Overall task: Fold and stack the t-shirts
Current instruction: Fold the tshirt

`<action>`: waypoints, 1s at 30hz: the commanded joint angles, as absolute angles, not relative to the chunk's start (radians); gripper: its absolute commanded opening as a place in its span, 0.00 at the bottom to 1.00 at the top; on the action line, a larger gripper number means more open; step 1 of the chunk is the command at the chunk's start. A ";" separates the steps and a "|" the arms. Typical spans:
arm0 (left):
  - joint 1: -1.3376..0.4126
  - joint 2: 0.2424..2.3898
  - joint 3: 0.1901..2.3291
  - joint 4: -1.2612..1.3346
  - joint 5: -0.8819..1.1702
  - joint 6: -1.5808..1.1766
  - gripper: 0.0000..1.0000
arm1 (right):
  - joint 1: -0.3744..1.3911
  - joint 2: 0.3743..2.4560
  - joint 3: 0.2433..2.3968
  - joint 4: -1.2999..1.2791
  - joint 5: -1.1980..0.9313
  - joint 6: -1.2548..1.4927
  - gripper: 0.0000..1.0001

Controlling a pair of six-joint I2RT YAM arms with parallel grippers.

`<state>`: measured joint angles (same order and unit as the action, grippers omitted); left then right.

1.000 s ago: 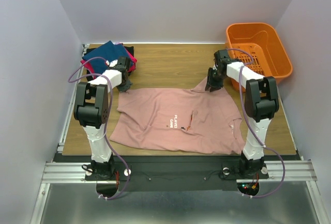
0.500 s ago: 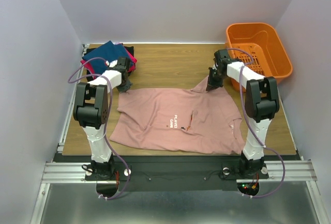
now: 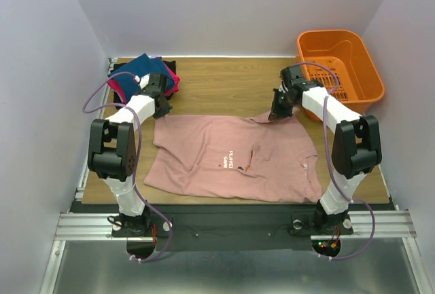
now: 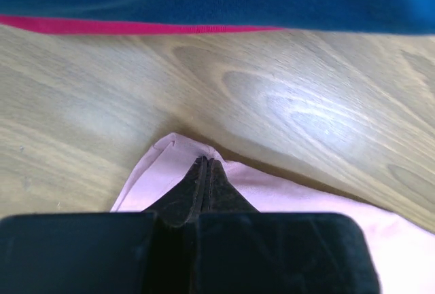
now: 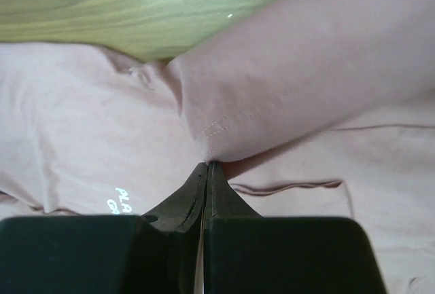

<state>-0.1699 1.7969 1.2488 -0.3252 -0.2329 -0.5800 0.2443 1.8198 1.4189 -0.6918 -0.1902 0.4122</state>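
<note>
The dusty-pink t-shirt (image 3: 234, 161) lies spread, print up, on the near half of the bench (image 3: 224, 83), its white text near the middle and its near hem along the bench's near edge. The left hand (image 4: 204, 163) sits at the shirt's far left corner, fingers pressed together and pinching the pale edge of the cloth, which curls up around their tips. The right hand (image 5: 206, 166) is at the far right shoulder, its fingers likewise closed, nipping a fold of the sleeve where a stitched hem bunches over the body of the shirt. In the far left corner of the bench the folded shirts are stacked: the navy-blue tee (image 3: 144, 68) on top, the magenta tee (image 3: 174, 81) showing beneath it, the black tee (image 3: 121, 70) at the bottom. An orange basket (image 3: 367, 70) stands at the far right, just beyond the right arm
</note>
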 commanded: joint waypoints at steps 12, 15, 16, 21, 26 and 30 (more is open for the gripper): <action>-0.167 1.536 1.054 -0.278 -0.199 -0.529 0.00 | 0.370 1.525 1.224 -0.710 -0.106 0.557 0.00; -0.169 1.481 0.985 -0.276 -0.189 -0.528 0.00 | 0.393 1.450 1.175 -0.726 -0.087 0.581 0.00; -0.169 1.465 0.971 -0.276 -0.187 -0.531 0.00 | 0.397 1.434 1.167 -0.732 -0.084 0.586 0.00; -0.169 1.349 0.867 -0.278 -0.176 -0.551 0.00 | 0.423 1.313 1.106 -0.788 -0.054 0.610 0.00; -0.172 1.258 0.796 -0.281 -0.155 -0.552 0.00 | 0.426 1.206 1.074 -0.871 -0.014 0.617 0.00; -0.176 1.165 0.749 -0.299 -0.144 -0.555 0.00 | 0.428 1.128 1.063 -0.943 0.026 0.618 0.00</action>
<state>-0.1707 1.2488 0.7788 -0.2878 -0.1555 -0.5514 0.4202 1.2003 1.0599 -0.8570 -0.0380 0.6029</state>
